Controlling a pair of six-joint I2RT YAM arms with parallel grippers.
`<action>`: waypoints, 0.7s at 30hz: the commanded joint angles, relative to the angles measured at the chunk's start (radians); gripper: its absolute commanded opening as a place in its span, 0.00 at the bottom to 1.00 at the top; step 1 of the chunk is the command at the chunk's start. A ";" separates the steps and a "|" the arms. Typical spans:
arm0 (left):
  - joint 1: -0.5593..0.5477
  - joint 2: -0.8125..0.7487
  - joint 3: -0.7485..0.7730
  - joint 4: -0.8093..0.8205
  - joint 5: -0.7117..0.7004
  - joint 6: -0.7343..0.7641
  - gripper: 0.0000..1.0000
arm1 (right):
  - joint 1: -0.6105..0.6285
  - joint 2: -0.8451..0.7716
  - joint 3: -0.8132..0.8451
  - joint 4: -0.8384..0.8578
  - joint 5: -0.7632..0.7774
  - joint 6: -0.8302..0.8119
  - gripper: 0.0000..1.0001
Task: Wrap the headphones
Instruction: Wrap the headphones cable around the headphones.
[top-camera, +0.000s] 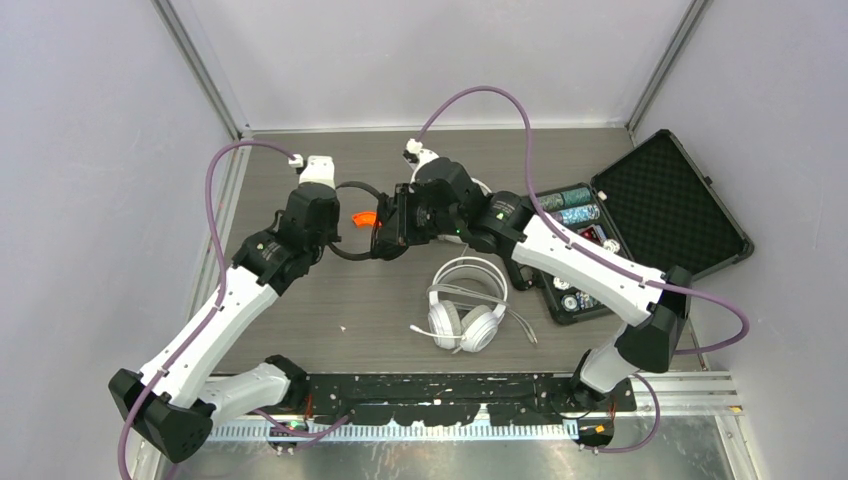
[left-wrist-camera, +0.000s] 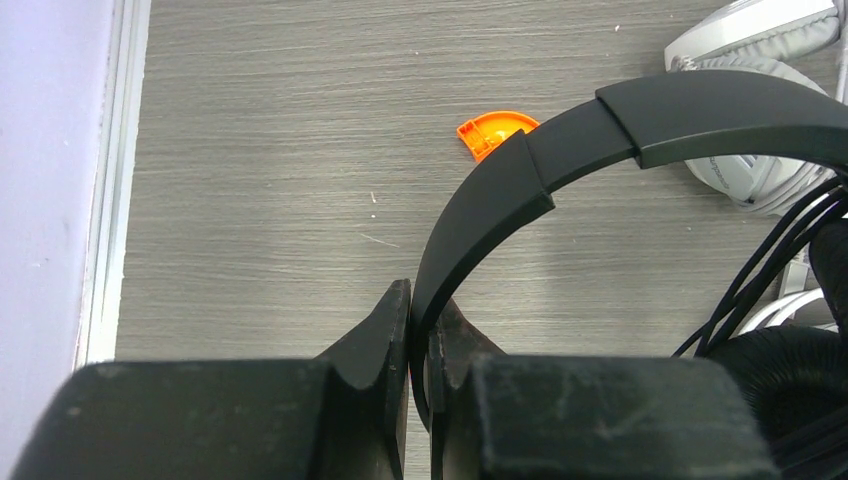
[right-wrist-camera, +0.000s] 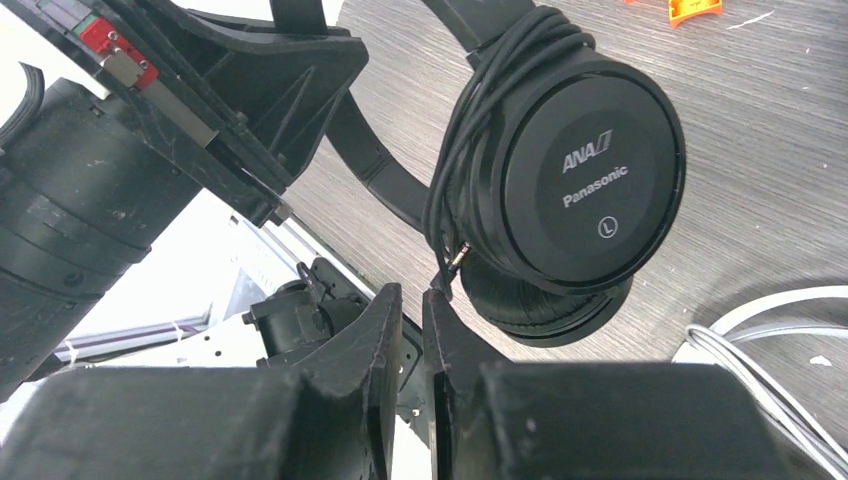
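left jaws: clamped on black headphones (left-wrist-camera: 500, 200) band | right jaws: nearly together by cord plug (right-wrist-camera: 457, 254), grip unclear | earcup lettering: right wrist only

White headphones (left-wrist-camera: 750, 40) partly beyond the left wrist view's upper right corner

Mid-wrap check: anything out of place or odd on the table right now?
A stray orange plastic piece lies alone on the table. The white headphones have their cord trailing loose. On the black headphones, the plug hangs free of the wound cord.
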 joint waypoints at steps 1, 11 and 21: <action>-0.002 -0.035 0.042 0.059 -0.015 -0.042 0.00 | 0.022 -0.005 -0.001 0.058 0.039 0.012 0.18; -0.002 -0.049 0.068 0.044 0.027 -0.085 0.00 | 0.040 0.035 -0.029 0.093 0.133 -0.020 0.10; -0.002 -0.050 0.074 0.052 0.047 -0.108 0.00 | 0.058 0.084 -0.029 0.158 0.146 -0.043 0.10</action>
